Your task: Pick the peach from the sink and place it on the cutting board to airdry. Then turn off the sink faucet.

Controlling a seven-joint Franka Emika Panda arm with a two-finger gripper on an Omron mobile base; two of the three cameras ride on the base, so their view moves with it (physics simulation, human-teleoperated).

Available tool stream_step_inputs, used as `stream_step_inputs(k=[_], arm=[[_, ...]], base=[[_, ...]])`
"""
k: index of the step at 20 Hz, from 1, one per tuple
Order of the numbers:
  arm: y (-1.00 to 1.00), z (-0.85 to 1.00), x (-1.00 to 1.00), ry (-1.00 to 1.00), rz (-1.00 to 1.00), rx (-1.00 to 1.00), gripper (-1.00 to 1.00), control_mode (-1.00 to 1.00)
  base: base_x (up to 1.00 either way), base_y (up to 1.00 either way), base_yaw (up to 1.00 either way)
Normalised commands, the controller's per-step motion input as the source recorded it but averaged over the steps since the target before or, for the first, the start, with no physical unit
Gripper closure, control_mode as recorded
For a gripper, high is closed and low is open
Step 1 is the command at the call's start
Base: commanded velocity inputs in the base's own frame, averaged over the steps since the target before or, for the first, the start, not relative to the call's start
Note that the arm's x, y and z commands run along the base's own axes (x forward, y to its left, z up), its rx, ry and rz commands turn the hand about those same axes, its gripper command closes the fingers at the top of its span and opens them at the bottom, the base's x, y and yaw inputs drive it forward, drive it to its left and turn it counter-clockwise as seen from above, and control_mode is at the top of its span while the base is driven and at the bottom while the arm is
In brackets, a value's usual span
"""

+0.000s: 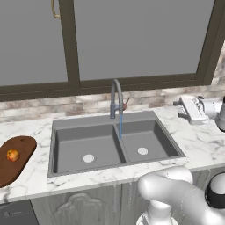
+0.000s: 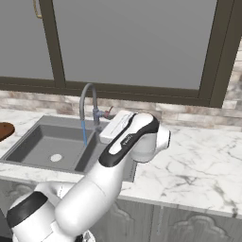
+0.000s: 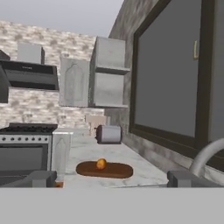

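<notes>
The peach [image 1: 12, 155] [image 3: 101, 164] rests on the dark wooden cutting board [image 1: 19, 169] [image 3: 116, 170] on the marble counter, left of the sink [image 1: 66, 125] [image 2: 28, 142]. Both grey basins hold nothing but their white drains. The gooseneck sink faucet [image 1: 115, 94] [image 2: 87, 100] [image 3: 204, 158] runs a thin blue stream into the basin, and its reddish lever [image 1: 125, 105] [image 2: 108, 113] sticks out to the right. My gripper [image 1: 179, 110] [image 3: 113, 181] hovers above the counter right of the sink, level with the faucet, pointing left along the counter. It is open and holds nothing.
A big dark-framed window [image 1: 132, 39] runs behind the sink. In the hand view a grey canister [image 3: 108, 134] stands beyond the board, with a stove [image 3: 26, 146], a range hood [image 3: 30, 75] and wall cabinets [image 3: 109, 78] further on. My own arm [image 2: 118, 160] crosses the sink's right end.
</notes>
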Motion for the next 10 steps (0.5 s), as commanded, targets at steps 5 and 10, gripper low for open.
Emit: stream_step_inputs(k=[5,10], arm=[[-0.09,-0.08,0.41,-0.02,0.0,0.0,-1.0,-1.0],[-0.03,-0.07,0.33,-0.03,0.0,0.0,-1.0,-1.0]], base=[[0.0,0.0,0.0],[0.0,0.0,0.0]])
